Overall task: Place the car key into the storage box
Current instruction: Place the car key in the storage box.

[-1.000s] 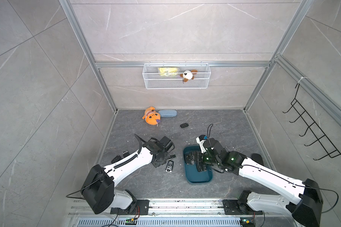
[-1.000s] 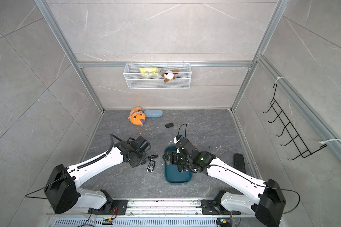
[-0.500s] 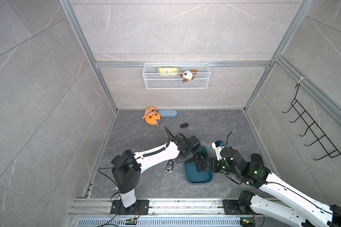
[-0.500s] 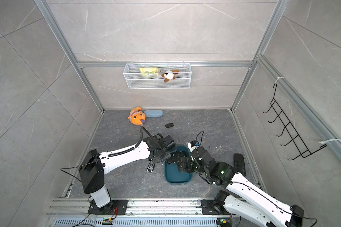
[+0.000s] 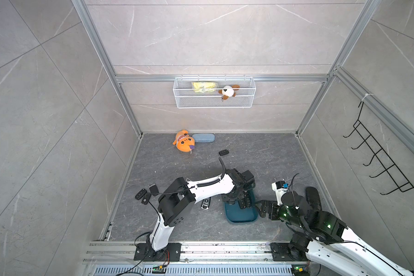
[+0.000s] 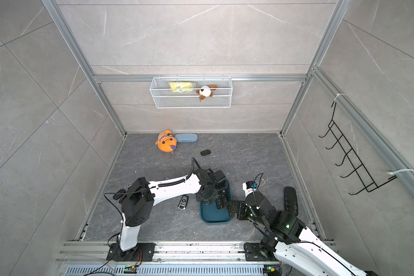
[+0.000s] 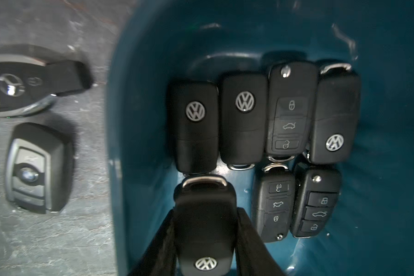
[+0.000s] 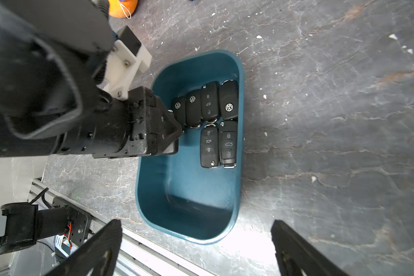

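Observation:
The storage box (image 5: 240, 215) (image 6: 213, 216) is a dark teal bin on the floor, and several black car keys (image 7: 268, 119) (image 8: 208, 119) lie in rows at its far end. My left gripper (image 7: 204, 239) (image 5: 234, 199) (image 6: 207, 198) reaches into the box and is shut on a black car key (image 7: 204, 222) with a silver badge, close to the box's left wall (image 7: 120, 143). The right gripper (image 8: 196, 222) (image 5: 263, 209) (image 6: 234, 208) stands open and empty by the box's right side, near its front end.
A silver-edged key (image 7: 37, 167) (image 5: 205, 203) and a chrome-rimmed key (image 7: 14, 83) lie on the floor left of the box. Three more keys (image 5: 145, 194) sit by the left wall, one (image 5: 223, 152) farther back. An orange plush (image 5: 184, 144) and a pale blue case (image 5: 203, 138) lie at the back.
My left arm has swung right from the floor keys into the box, carrying the key. The right gripper has pulled back out of the box to its right side.

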